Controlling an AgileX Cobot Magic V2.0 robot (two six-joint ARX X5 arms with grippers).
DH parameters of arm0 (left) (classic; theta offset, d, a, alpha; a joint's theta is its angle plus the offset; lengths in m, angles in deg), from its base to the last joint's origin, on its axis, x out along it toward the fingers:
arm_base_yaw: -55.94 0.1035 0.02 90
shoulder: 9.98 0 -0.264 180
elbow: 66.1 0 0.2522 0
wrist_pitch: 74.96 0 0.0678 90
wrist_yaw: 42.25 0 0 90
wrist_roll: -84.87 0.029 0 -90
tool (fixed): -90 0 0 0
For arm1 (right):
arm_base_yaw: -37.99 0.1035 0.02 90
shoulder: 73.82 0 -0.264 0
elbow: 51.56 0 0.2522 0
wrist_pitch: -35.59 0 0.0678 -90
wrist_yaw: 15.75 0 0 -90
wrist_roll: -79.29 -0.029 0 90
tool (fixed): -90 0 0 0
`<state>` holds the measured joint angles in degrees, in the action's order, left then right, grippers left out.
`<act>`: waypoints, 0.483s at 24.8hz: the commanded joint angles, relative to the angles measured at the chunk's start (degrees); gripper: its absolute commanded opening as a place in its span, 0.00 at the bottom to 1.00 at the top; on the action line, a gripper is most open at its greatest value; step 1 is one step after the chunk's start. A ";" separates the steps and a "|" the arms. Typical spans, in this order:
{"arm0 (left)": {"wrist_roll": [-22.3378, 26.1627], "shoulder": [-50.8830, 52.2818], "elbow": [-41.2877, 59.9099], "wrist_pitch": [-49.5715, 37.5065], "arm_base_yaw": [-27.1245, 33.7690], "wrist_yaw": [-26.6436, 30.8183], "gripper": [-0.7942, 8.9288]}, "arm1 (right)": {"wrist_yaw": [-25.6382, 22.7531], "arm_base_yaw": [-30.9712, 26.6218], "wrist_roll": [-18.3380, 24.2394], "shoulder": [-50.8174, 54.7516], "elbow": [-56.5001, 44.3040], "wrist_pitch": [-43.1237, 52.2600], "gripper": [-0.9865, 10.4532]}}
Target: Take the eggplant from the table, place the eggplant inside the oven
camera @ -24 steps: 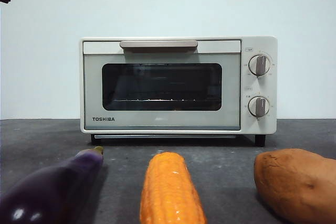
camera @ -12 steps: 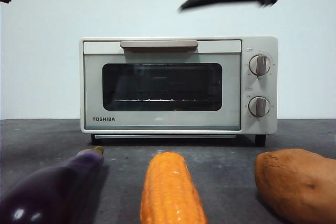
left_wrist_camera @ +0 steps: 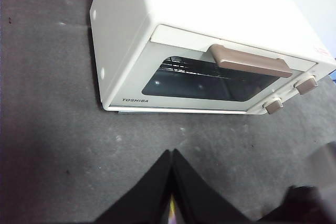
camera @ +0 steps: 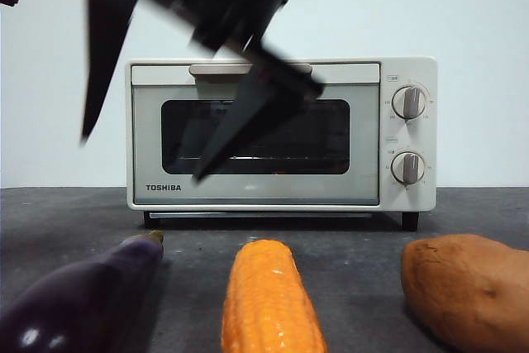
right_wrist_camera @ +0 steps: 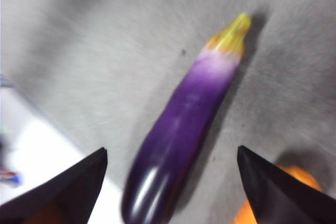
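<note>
Right gripper (camera: 140, 155) – jaws spread wide – is hovering above the eggplant (right_wrist_camera: 184, 124), apparently not touching it. Left gripper (left_wrist_camera: 171, 153) is waiting, jaws closed, facing the oven (left_wrist_camera: 210, 40).

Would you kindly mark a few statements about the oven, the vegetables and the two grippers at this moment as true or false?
1. The oven door is open. False: it is closed, with the handle up at the top.
2. The right gripper is open above the eggplant. True.
3. The eggplant is held off the table. False: it lies on the table, with no jaw touching it.
4. The corn cob lies between the eggplant and the sweet potato. True.
5. The left gripper is open. False: its jaws are shut together, holding nothing.
</note>
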<state>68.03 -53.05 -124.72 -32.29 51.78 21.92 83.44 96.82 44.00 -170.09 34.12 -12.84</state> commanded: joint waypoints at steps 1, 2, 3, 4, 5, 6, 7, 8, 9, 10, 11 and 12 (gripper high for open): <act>1.25 -0.37 -1.27 -0.63 -0.09 -0.15 0.09 | -0.13 2.16 0.90 -6.36 3.04 -0.09 0.44; 1.25 -0.37 -1.27 -0.63 -0.09 -0.13 0.09 | -0.22 2.51 0.92 -8.48 3.98 -0.11 0.44; 1.25 -0.37 -1.27 -0.66 -0.09 -0.11 0.09 | -0.20 2.91 0.94 -10.80 5.01 -0.02 0.44; 1.40 -0.37 -1.27 -0.66 -0.09 -0.11 0.09 | -0.22 3.10 0.98 -12.61 5.99 -0.04 0.44; 1.46 -0.37 -1.27 -0.66 -0.09 -0.11 0.09 | -0.22 3.21 1.01 -14.29 6.91 0.13 0.44; 1.46 -0.37 -1.27 -0.66 -0.09 -0.11 0.09 | -0.28 3.34 1.01 -15.74 7.74 0.20 0.43; 1.46 -0.37 -1.27 -0.66 -0.09 -0.11 0.09 | -0.26 3.34 1.01 -16.96 8.59 0.11 0.43; 1.49 -0.37 -1.27 -0.66 -0.09 -0.11 0.09 | -0.24 3.34 0.98 -17.68 9.05 0.09 0.41; 1.68 -0.37 -1.27 -0.66 -0.09 -0.11 0.09 | -0.28 3.34 0.92 -18.05 9.18 0.15 0.38; 1.88 -0.37 -1.27 -0.66 -0.09 -0.11 0.09 | -0.28 3.34 0.61 -18.08 9.18 0.11 0.34; 2.08 -0.37 -1.27 -0.66 -0.09 -0.09 0.09 | -0.31 3.34 0.24 -18.08 9.18 0.11 0.29; 2.43 -0.37 -1.27 -0.66 -0.09 -0.07 0.09 | -0.26 3.34 -0.22 -18.05 9.18 0.11 0.25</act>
<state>69.29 -53.09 -124.74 -32.31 51.78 21.94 83.26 99.36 44.35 -186.90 41.92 -12.95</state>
